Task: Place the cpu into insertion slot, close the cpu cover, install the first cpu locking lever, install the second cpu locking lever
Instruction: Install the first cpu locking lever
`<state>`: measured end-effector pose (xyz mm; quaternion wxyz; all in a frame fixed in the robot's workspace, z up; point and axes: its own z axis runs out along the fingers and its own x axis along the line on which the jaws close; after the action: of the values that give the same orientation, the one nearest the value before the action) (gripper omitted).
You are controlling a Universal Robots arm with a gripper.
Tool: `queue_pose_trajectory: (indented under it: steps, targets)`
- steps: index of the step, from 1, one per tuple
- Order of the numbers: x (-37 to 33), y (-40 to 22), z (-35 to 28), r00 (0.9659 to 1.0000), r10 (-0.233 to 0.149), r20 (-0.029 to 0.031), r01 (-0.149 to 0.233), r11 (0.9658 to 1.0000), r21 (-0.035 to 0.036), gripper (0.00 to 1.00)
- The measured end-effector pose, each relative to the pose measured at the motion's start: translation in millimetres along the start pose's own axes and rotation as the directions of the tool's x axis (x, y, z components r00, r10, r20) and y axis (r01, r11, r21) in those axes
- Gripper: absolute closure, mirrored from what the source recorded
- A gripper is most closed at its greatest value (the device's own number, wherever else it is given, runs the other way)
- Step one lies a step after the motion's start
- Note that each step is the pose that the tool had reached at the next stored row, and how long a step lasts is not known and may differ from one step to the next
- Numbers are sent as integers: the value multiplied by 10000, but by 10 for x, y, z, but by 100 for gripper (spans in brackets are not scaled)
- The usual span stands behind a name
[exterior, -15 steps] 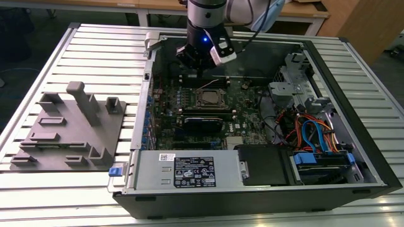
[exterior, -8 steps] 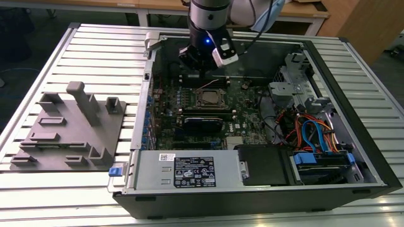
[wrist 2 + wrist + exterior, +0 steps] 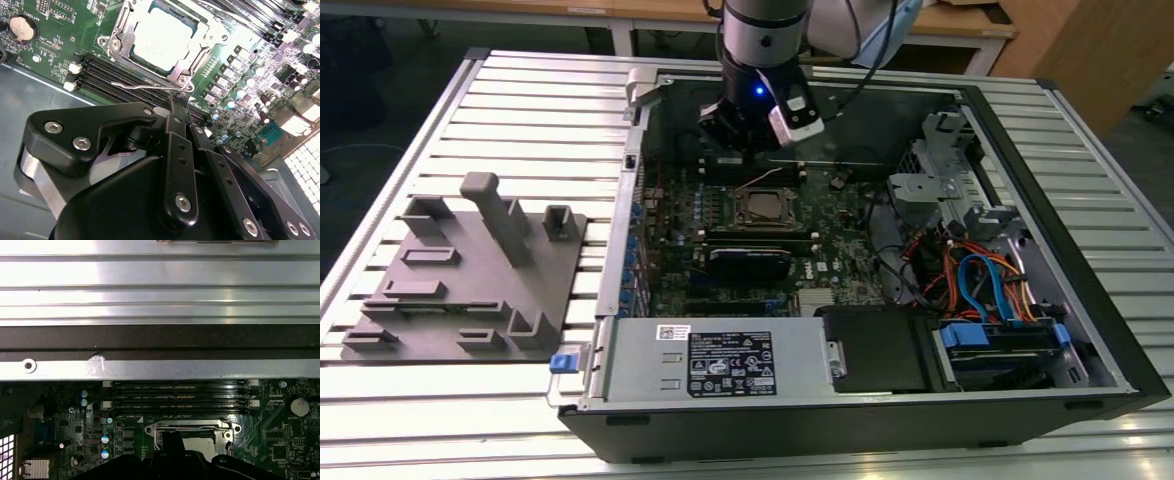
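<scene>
Exterior view: arm point(image 3: 761, 40) standing near-vertical inside the open black computer case point(image 3: 1067, 300), gripper point(image 3: 744, 145) low over the green motherboard point(image 3: 720, 270), just beyond the insertion slot point(image 3: 736, 210) toward the case's far wall. Seated in that slot, the cpu point(image 3: 769, 209), flat and silver-grey. Beside the case, on the ribbed aluminium table point(image 3: 520, 90), a matt grey fixture block point(image 3: 467, 270) with upright pegs. Second wrist view: black bolted linkages, broad at the base and narrowing to one tip; jaws together, nothing seen between them. Just past the tip, a thin bare-metal lever point(image 3: 140, 86) slanting up over the black memory slots point(image 3: 115, 75), beside the socket. Over the cpu, the cpu cover point(image 3: 196, 52) lying flat, a shiny stamped frame with the chip's pale top showing through its window. First wrist view: socket rim glinting by the dark gripper tip, four long memory slots beyond, then the case's grey edge and bright table slats.
</scene>
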<state>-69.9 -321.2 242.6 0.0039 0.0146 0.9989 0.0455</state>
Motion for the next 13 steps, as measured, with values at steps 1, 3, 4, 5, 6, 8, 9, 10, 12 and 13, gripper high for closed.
queue_pose_trajectory:
  steps: [1, 3, 4, 5, 6, 8, 9, 10, 12, 13]
  targets:
    - [0, 0, 0, 10000, 0, 0, 0, 10000, 0, 90]
    - [0, 0, 0, 10000, 0, 0, 0, 10000, 0, 90]
    - [0, 0, 0, 10000, 0, 0, 0, 10000, 0, 90]
    - [0, 0, 1, 10000, 0, 0, 0, 10000, 0, 90]
    - [0, 0, 1, 10000, 0, 0, 0, 10000, 0, 90]
    - [0, 0, 1, 10000, 0, 0, 0, 10000, 0, 90]
    - [0, 0, 2, 10000, 0, 1, 0, 10000, -4, 90]
    - [-1, -4, 4, 10000, -1, 1, 1, 10000, -25, 90]
    - [-3, -22, 8, 10000, 0, 0, 0, 10000, -52, 90]
    - [-3, -31, 12, 10000, 0, -1, 0, 10000, -55, 90]
